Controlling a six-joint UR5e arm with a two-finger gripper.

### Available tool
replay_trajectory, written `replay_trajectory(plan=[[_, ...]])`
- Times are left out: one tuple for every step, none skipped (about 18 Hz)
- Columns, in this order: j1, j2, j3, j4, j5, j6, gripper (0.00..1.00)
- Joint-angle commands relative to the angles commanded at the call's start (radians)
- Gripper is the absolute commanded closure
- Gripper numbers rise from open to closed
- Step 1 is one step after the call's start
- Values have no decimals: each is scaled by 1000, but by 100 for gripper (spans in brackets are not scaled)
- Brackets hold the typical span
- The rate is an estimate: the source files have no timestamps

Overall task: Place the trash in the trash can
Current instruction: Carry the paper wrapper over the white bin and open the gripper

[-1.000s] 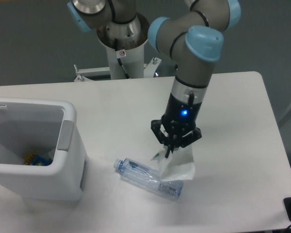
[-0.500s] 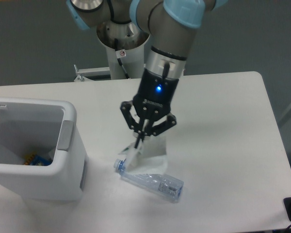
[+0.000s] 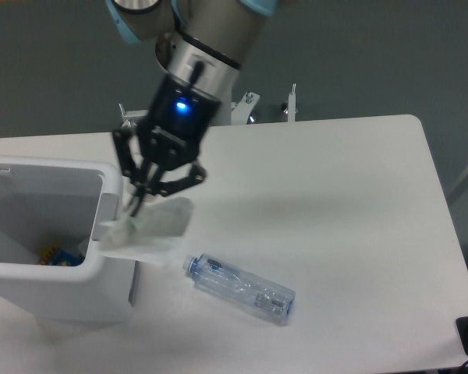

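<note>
Two pieces of trash show, one on the table and one in the air. Nearest, low in the middle of the frame, one clear plastic bottle (image 3: 239, 287) lies on its side on the white table (image 3: 351, 218), its blue cap toward the left and its base toward the lower right, apart from everything else. At the lower left stands one white trash can (image 3: 51, 249), its thick rounded rim open upward, a grey panel on the side facing the bottle; something blue and yellow lies at its bottom. The can sits close to the table's near left edge. Above its right rim hangs one crumpled white wrapper (image 3: 152, 226), pinched at its top by the fingers of the gripper (image 3: 140, 195), which are pressed together on it; the sheet droops over the rim, partly outside the can. The arm rises from there to the upper middle, a blue light on its wrist. Right of the bottle the table runs bare to its rounded far right corner and right edge.
</note>
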Motion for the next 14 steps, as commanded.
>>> replay_trajectory(plan=[[-17,0,-2,3,0,3,94],[-32,-2,-2,3,11,6,92],[-54,-3,-2,3,32,8,89],[-75,-6,-5,5,53,6,88],[-100,-9,-8,5,87,8,82],[-112,-14,-8,5,100,6,67],[-118,-20,-8,6,100,8,60],[-120,-21,-8,11,100,6,44],[-120,-25,-5,14,100,5,31],[-120,-25,-3,15,98,3,20],[-120,-25,-5,15,100,5,15],[-120,-23,-6,15,100,3,14],[-120,-23,-6,15,100,2,13],[-120,-25,-3,15,100,3,13]])
